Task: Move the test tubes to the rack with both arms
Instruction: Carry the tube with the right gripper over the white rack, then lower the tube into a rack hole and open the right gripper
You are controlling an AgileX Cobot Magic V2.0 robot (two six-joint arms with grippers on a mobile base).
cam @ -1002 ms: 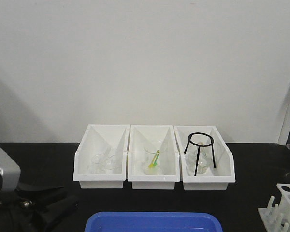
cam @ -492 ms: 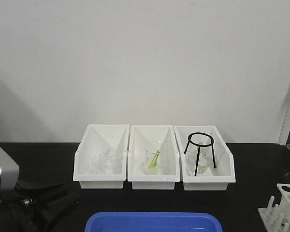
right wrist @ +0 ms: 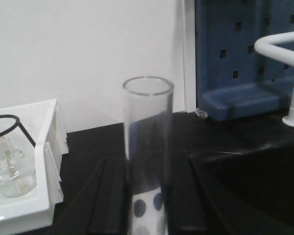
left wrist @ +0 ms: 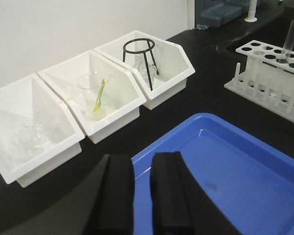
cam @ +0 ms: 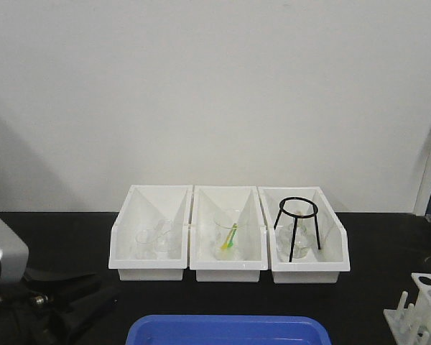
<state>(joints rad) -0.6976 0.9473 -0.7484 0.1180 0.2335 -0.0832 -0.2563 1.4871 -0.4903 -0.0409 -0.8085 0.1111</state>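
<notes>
A plain white wall [cam: 215, 86] backs a black laboratory bench top [cam: 388, 244], with three white open-fronted plastic bins [left wrist: 115, 122] in a row at the rear. The right-hand bin holds a black wire tripod stand [left wrist: 148, 73].

The small white plastic test tube rack [left wrist: 269, 73] stands at the right end of the bench, just beyond the shallow blue plastic tray [left wrist: 245, 176]. The right gripper [right wrist: 148, 196] has its black fingers against both sides of a clear glass test tube [right wrist: 147, 147], which it holds upright over the rack's round holes. Whether the tube's foot has entered a hole cannot be told. The left gripper [left wrist: 142, 191] hangs over the near edge of the blue tray, its pads almost together with a narrow slit between, and holds nothing.

I judge the task barely begun. In the left wrist view this tube is the only one at the rack and every other hole in sight is bare. No tubes show in the visible part of the tray, so where the remaining ones lie is unclear.

There is open bench between tray and bins. The right arm has less room: upright pegs line the rack's near side, and a dark recess drops away just right of it
</notes>
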